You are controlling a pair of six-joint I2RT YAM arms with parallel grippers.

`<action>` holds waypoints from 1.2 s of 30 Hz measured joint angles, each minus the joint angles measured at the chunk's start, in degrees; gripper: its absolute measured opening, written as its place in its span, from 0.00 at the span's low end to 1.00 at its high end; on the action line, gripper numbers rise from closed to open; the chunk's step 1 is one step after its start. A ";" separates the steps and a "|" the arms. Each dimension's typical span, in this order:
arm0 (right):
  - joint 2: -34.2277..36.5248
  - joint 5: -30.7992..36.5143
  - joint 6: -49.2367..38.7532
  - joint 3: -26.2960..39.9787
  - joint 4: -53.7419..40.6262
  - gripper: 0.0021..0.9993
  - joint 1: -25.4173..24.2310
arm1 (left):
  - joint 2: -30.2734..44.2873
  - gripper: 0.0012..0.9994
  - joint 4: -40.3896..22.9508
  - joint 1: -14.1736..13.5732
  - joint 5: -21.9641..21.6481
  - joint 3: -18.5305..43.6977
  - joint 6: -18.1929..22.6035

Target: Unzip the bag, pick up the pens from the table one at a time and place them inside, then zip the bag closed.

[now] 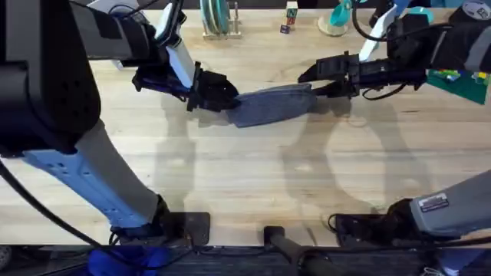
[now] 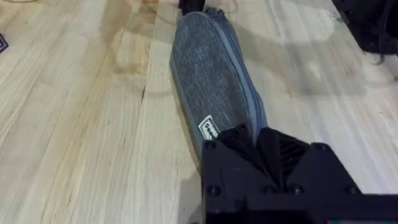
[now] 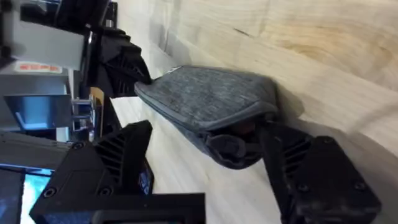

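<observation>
With the bag (image 1: 272, 105) lying across the far middle of the table (image 1: 245, 192) and an arm at each end, the step in hand looks like the zipper work, opening or closing I cannot tell

Left gripper (image 1: 217, 96): clenched on the bag's left end. In the left wrist view its black fingers (image 2: 252, 146) pinch the fabric close by a small white label (image 2: 209, 129), and the zipper seam runs away along the upper edge of the bag toward the far end

Right gripper (image 1: 316, 83): at the bag's right end. In the right wrist view its two fingers stand apart, one on each side of that end, which gapes a little with something dark reddish just inside, possibly pens, too dim to say. Nothing is gripped between them that I can make out, so I read it as released

No pens seen lying loose on the table

To do this step well, by my judgement:
- keep the left pinch firm so the bag stays taut and does not slide
- right fingers should close on the zipper pull itself, not on loose cloth
- draw straight along the seam, low and slow, toward or away from the anchoring hand
- watch for fabric bunching at the rounded end, where a slider tends to snag
</observation>
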 joint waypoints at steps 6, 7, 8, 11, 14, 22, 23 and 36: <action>0.00 -0.69 0.24 0.00 -0.22 1.00 0.00 | 0.00 0.04 0.00 0.00 -0.07 0.00 0.00; 0.00 -0.84 0.46 0.00 -0.25 1.00 0.00 | 0.00 0.04 -0.01 0.00 -0.07 0.00 0.00; 0.00 -1.00 0.50 0.00 -0.28 1.00 0.00 | 0.00 0.04 -0.01 0.00 -0.09 0.00 0.00; 0.00 -1.70 0.99 0.00 -0.32 1.00 0.00 | 0.00 0.04 -0.01 0.00 -0.11 0.00 0.00; 0.00 -2.05 1.25 0.00 -0.55 1.00 0.00 | 0.00 0.04 -0.02 0.00 -0.13 0.00 0.00; -0.02 -2.48 0.21 0.78 -5.87 1.00 -0.02 | 0.00 0.04 -0.02 0.00 -0.16 0.00 0.00; 0.00 -2.47 -0.12 1.05 -6.65 1.00 -0.02 | 0.00 0.04 -0.02 0.00 -0.17 0.00 0.00; -2.32 -3.99 -0.96 4.48 -11.22 1.00 -0.11 | 0.00 0.04 0.01 0.00 -0.17 0.00 0.00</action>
